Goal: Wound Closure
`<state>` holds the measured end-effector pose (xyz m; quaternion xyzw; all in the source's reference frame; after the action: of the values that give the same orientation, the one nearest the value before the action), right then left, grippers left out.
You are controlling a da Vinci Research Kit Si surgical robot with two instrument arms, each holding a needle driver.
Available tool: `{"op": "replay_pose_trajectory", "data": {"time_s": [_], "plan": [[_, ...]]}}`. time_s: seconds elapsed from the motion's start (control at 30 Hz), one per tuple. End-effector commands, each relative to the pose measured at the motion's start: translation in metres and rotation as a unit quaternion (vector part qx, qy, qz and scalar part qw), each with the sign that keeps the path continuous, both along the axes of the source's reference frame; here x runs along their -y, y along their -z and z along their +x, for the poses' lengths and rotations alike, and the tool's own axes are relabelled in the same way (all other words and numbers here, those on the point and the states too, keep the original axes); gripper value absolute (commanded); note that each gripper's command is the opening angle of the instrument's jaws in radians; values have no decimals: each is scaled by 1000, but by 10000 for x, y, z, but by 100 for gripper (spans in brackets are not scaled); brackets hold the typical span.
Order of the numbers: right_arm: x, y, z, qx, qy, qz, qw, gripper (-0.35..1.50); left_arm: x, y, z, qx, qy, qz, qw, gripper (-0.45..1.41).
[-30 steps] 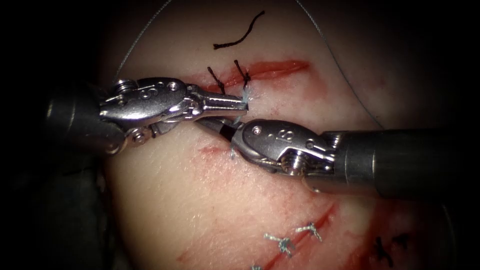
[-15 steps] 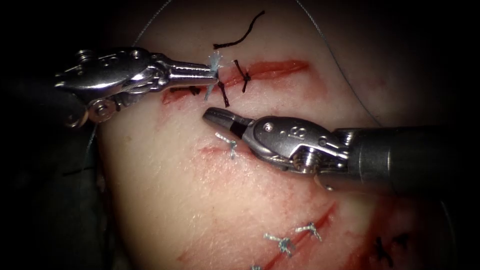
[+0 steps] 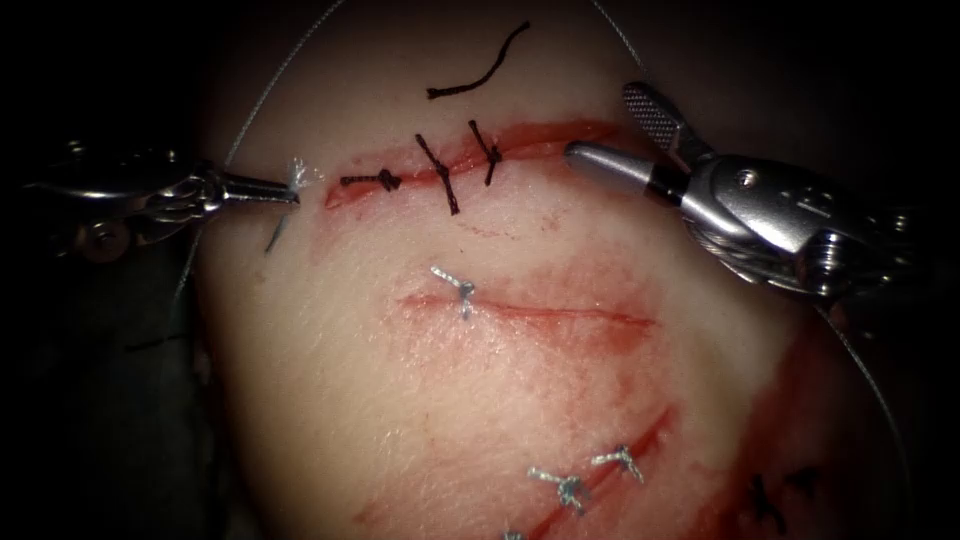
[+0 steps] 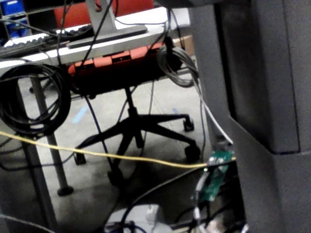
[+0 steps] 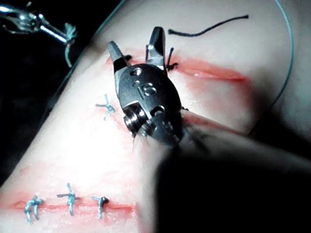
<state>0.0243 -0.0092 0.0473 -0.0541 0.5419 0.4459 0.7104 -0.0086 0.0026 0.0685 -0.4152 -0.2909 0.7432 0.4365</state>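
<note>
Nearest the endoscope, at the lower edge of the tissue (image 3: 420,420), a slanted cut (image 3: 600,475) carries pale knotted stitches (image 3: 565,490), with red fluid (image 3: 760,440) smeared to its right. Above it lies a wide bare stretch of tissue with nothing on it.

In the middle runs a thin cut (image 3: 560,312) with one pale stitch (image 3: 458,288) at its left end; both tools stand well away from it, so the ground around it is free.

Farther back, the left tool (image 3: 285,188) sits at the tissue's left edge, its jaws clenched on a frayed pale cut end of thread (image 3: 296,176) that dangles below the tip. The right tool (image 3: 612,128) comes in from the right with jaws spread apart, holding nothing, its lower jaw just beside the right end of the upper cut (image 3: 540,138). That cut bears three dark stitches (image 3: 440,172) lying between the two tools.

Farthest off, a loose dark thread scrap (image 3: 480,72) lies on the tissue beyond the upper cut, and a thin grey thread (image 3: 660,90) arcs over the far edge and down behind the right tool. I cannot make out the needle.
</note>
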Motion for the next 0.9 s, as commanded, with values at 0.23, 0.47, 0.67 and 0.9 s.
{"op": "replay_pose_trajectory", "data": {"time_s": [0.23, 0.47, 0.67, 0.9], "plan": [[2, 39, 22, -44, 9, -3, 999, 123, -2, -52, -12, -37, -10, 18, 999, 2], [9, 53, 34, -79, 53, -2, 995, 110, 0, -35, -15, -68, -20, 60, 996, 135], [9, 51, 33, -81, 55, -4, 995, 110, -10, 7, -16, -73, -18, 59, 995, 140], [3, 56, 22, -76, 64, -14, 995, 115, -21, 49, -13, -85, -9, 24, 996, 138]]}}
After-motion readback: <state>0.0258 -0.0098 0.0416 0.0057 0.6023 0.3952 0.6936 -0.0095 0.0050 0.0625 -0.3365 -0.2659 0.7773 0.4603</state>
